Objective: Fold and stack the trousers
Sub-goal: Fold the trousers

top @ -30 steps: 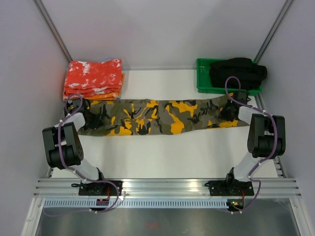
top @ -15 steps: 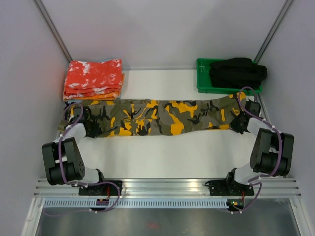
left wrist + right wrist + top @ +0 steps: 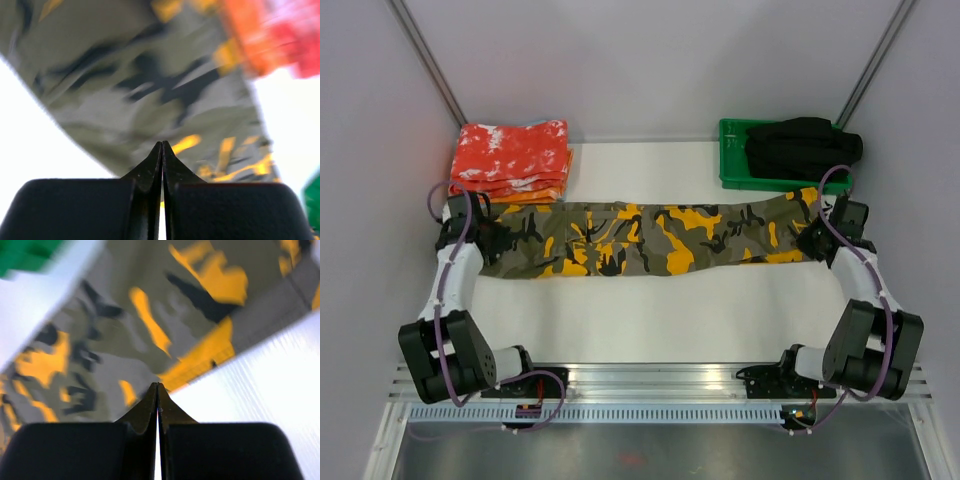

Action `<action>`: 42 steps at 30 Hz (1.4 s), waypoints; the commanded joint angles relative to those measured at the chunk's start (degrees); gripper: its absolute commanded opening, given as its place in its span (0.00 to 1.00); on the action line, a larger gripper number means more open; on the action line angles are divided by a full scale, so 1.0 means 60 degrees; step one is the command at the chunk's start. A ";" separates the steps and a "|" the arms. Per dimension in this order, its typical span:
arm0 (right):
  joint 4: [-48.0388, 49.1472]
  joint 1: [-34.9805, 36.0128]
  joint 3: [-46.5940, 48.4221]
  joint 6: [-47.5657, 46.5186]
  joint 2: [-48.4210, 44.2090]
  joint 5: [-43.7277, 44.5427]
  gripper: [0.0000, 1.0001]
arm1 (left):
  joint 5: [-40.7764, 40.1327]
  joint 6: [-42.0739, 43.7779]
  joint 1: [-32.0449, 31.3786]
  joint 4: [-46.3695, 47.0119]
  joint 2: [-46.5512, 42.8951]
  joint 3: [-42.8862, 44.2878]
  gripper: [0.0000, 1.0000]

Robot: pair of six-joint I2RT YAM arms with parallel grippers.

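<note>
The long cloth camouflage trousers (image 3: 640, 238), patched olive-grey, black and yellow-orange, lie spread at full length across the middle of the white table (image 3: 650, 310). They run from near the left edge of the table almost to the right edge and look flat, with only the lengthwise fold in them yet. The left gripper (image 3: 485, 236) sits at their left end and the right gripper (image 3: 810, 240) at their right end. In both wrist views the black jaws are clenched tip to tip, the points hovering well above the cloth. No fabric shows between them, so I judge neither is grasping anything.

The step in hand looks like the straightening that comes after the first, lengthwise fold, so the task is only begun. The next move calls for the jaws to part and then nip the cloth itself, probably at the hem or waistband. One end could then be carried over to meet the other without dragging the rest askew.

At the upper left of the top view lies a stack of red-orange, white-speckled folded cloths (image 3: 510, 160), touching the trousers' far edge. That is the likely place for stacking. At the upper right a plain black garment (image 3: 800, 145) sits in a green plastic crate (image 3: 732, 165).
</note>
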 commanded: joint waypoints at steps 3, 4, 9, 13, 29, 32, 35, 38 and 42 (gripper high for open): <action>0.0326 0.0194 0.1711 -0.0244 -0.0505 -0.0702 0.00 | -0.0334 0.1129 0.0044 -0.0020 -0.0351 0.1856 0.02; 0.0326 0.0238 0.1815 -0.0200 -0.0314 -0.0688 0.00 | -0.0408 0.1056 0.0059 -0.0034 -0.0235 0.2046 0.02; 0.0691 0.0764 0.2313 -0.0200 0.1166 -0.0703 0.00 | 0.0510 0.0237 0.0629 0.0417 0.0981 0.1845 0.02; 0.0649 0.1059 0.2636 -0.0098 0.2381 -0.0220 0.00 | 0.0880 -0.0379 0.1113 0.0844 0.1713 0.1521 0.02; 0.0384 0.1059 0.1818 0.0723 0.3688 0.1479 0.00 | 0.2113 -0.1860 0.2403 0.1784 0.3107 -0.0105 0.02; 0.0457 0.0972 0.1379 0.0883 0.3498 0.1524 0.00 | 0.1789 -0.1816 0.2403 0.1650 0.2902 -0.0324 0.02; 0.0647 0.0666 0.0881 0.1206 0.3336 0.1437 0.00 | 0.1948 -0.1598 0.2403 0.1607 0.2959 -0.0500 0.02; 0.1216 0.0052 0.0163 0.1645 0.3175 0.0443 0.00 | 0.2022 -0.1465 0.2403 0.1664 0.2989 -0.0894 0.02; 0.1528 -0.0361 -0.0454 0.1749 0.2882 0.0161 0.00 | 0.1979 -0.1377 0.2403 0.1855 0.2581 -0.1408 0.02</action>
